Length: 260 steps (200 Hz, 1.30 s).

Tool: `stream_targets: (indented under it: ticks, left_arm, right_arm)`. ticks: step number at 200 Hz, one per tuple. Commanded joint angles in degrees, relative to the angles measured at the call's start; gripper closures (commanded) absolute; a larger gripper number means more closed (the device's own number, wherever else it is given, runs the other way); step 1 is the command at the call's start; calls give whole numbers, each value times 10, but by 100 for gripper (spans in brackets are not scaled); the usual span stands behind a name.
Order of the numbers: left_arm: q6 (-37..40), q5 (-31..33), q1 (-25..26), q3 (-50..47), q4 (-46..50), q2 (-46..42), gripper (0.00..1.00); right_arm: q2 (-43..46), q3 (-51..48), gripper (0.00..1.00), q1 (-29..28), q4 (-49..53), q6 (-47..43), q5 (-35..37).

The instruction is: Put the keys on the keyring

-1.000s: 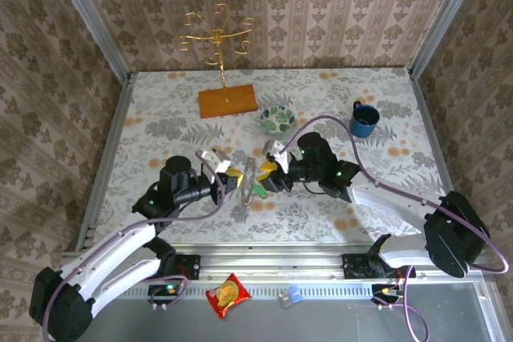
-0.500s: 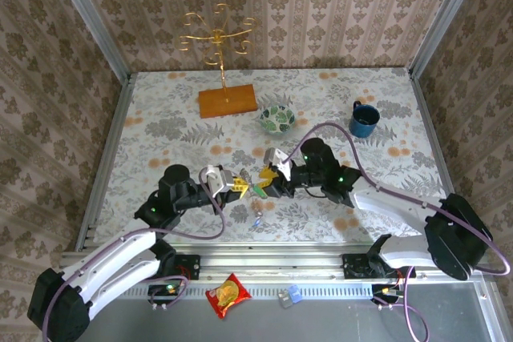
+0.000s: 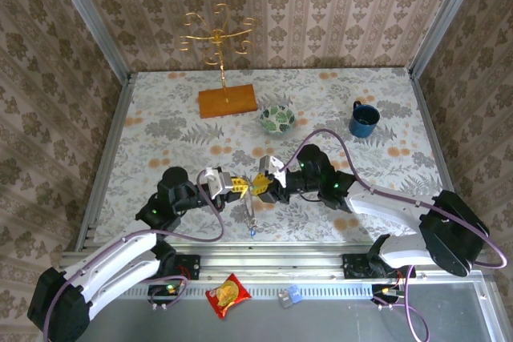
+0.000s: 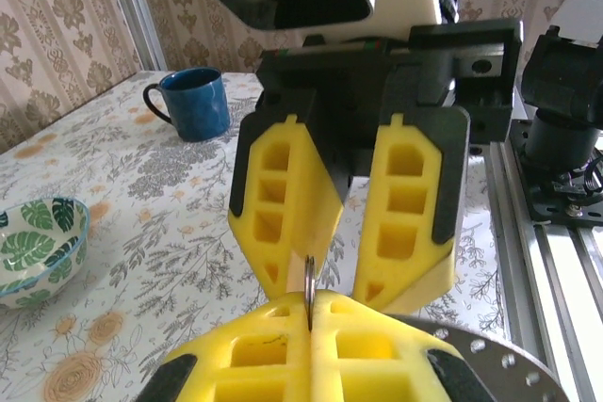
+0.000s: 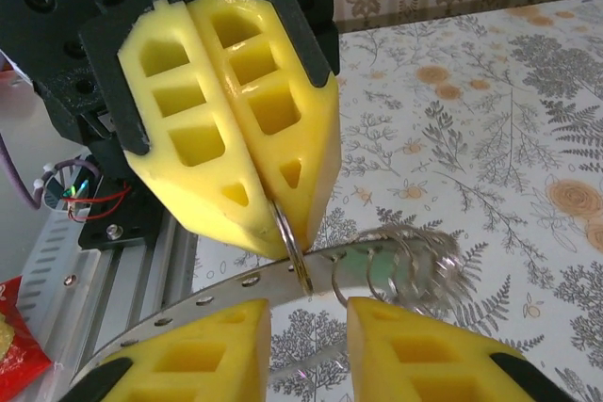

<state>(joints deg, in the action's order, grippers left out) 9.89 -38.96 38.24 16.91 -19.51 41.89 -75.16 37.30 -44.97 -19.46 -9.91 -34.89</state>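
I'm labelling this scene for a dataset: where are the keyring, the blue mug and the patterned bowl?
keyring (image 5: 293, 249), right wrist view, thin metal edge.
blue mug (image 3: 363, 120), top view, its body.
patterned bowl (image 3: 277, 119), top view, inner wall.

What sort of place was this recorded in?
Probably a staged robot test cell, not a real room: beige damask wallpaper panels set between bare aluminium frame posts, a grey floral-print tabletop, and a slotted metal mounting rail along its near edge.
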Motion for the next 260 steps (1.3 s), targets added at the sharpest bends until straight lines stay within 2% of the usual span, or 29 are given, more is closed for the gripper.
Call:
stream_targets:
  ticks: [1,24,48,68,143,162,179,191,202,211,231,260]
  left_arm:
    - [-8,-20,3,-9,-42,-4,100]
    - [-10,-22,4,-14,-47,-5,100]
    - [-11,-19,4,-18,-51,-5,100]
    - [-14,-19,4,-22,-59,-4,100]
    - [-35,-20,4,-31,-98,2,100]
    - [-40,-16,4,-35,-108,6,100]
    - [-43,17,4,-30,-92,7,100]
    - [-32,50,4,-20,-49,0,71]
    - [-14,62,4,-6,-2,-8,61]
    - [4,69,5,8,41,-11,60]
    - [47,68,5,44,130,-10,64]
    - [75,61,5,75,182,3,65]
  right_arm:
    - [-6,18,73,-5,-42,14,2]
    - [2,8,73,-6,-53,15,16]
    - [16,2,65,-6,-35,2,34]
    - [27,-10,65,-4,-40,-2,30]
    - [-9,11,86,-6,-64,14,-3]
    - [-10,14,100,-6,-62,11,-9]
    - [-1,21,100,-6,-34,-7,-2]
    - [9,33,100,-6,11,-32,11]
    - [18,50,100,-6,68,-63,21]
    - [20,66,100,-6,119,-89,26]
    - [18,103,100,-8,214,-138,42]
    - [8,155,100,-17,307,-194,73]
